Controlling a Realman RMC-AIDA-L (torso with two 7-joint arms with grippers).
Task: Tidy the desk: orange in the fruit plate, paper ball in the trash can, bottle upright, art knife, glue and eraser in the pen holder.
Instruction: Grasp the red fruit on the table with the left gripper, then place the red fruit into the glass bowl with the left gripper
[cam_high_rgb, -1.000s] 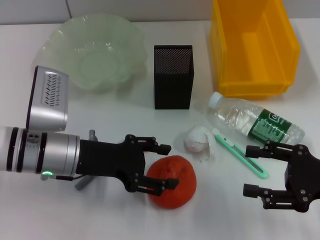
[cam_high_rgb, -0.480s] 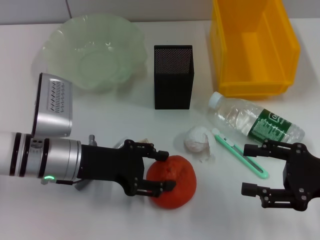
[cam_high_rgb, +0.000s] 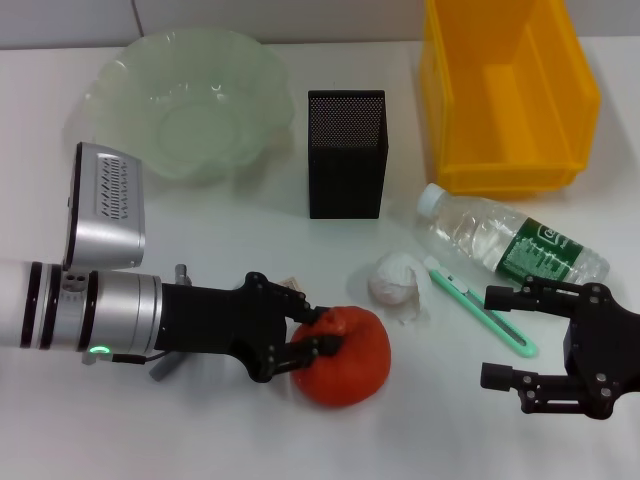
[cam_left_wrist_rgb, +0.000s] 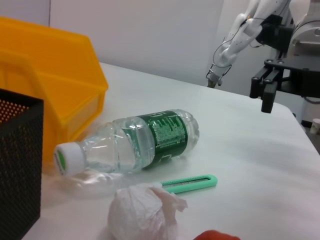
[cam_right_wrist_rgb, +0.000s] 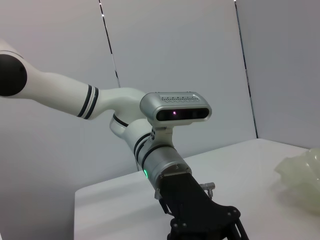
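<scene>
Pincer (cam_high_rgb: 312, 342) — left — gripping orange (cam_high_rgb: 350, 355).

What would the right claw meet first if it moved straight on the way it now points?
The right claw points toward the robot's left. Going straight on, it would probably meet the orange first, held by the left claw; the art knife might be clipped, depth being unclear.

Head view: the trash can (cam_high_rgb: 510, 90) is cut off by the top edge. The left hand (cam_high_rgb: 318, 333) covers most of the glue (cam_high_rgb: 168, 360) and all but a corner of the eraser (cam_high_rgb: 293, 285). Left wrist view: only a sliver of the orange (cam_left_wrist_rgb: 216, 235) shows at the frame edge; the pen holder (cam_left_wrist_rgb: 17, 160) is cropped. Right wrist view: the fruit plate (cam_right_wrist_rgb: 302, 180) is cropped.
</scene>
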